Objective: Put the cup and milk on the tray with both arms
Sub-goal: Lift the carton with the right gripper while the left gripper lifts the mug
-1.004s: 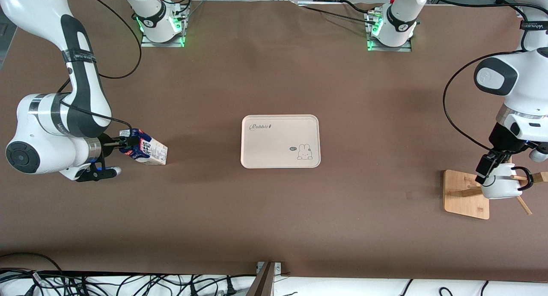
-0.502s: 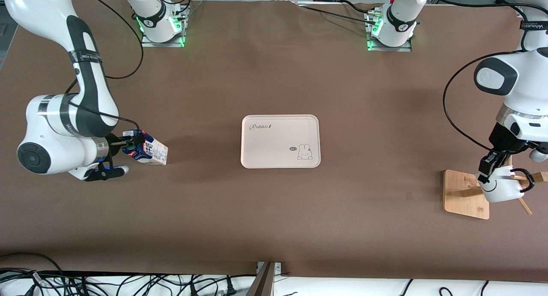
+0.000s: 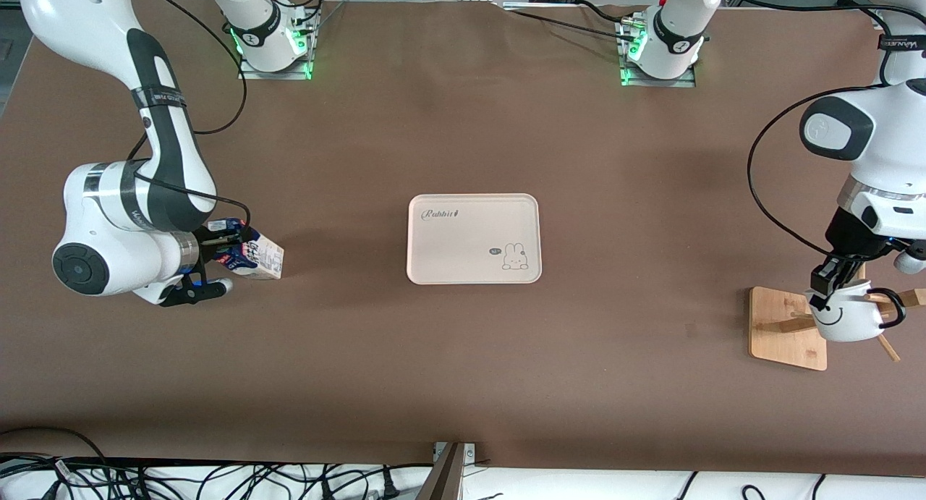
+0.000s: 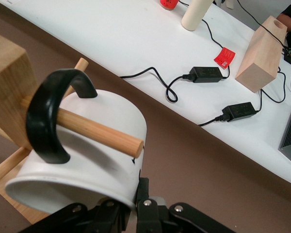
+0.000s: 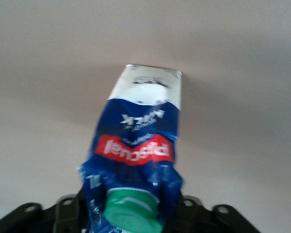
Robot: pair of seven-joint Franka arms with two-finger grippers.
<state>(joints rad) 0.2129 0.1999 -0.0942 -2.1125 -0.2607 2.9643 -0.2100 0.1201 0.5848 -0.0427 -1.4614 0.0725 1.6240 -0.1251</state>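
The milk [image 3: 255, 255] is a blue and white carton, tilted on the table toward the right arm's end, its base down. My right gripper [image 3: 226, 240] is closing on its top by the green cap [image 5: 131, 211]; the carton [image 5: 141, 141] fills the right wrist view. The cup [image 3: 845, 318], white with a smiley face, hangs on a wooden rack [image 3: 775, 320] at the left arm's end. My left gripper [image 3: 830, 281] is shut on its rim. In the left wrist view a peg [image 4: 99, 132] passes through the cup's black handle [image 4: 44, 121]. The cream-pink tray [image 3: 474, 238] lies mid-table, bare.
The rack's square base and sticking-out pegs stand close to the table's edge at the left arm's end. Past that edge, a white surface [image 4: 136, 39] holds cables, power adapters and a wooden block [image 4: 262, 53]. Brown tabletop lies between each object and the tray.
My right arm has moved toward the tray. My left gripper has turned the cup on the peg, so the smiley face now shows.
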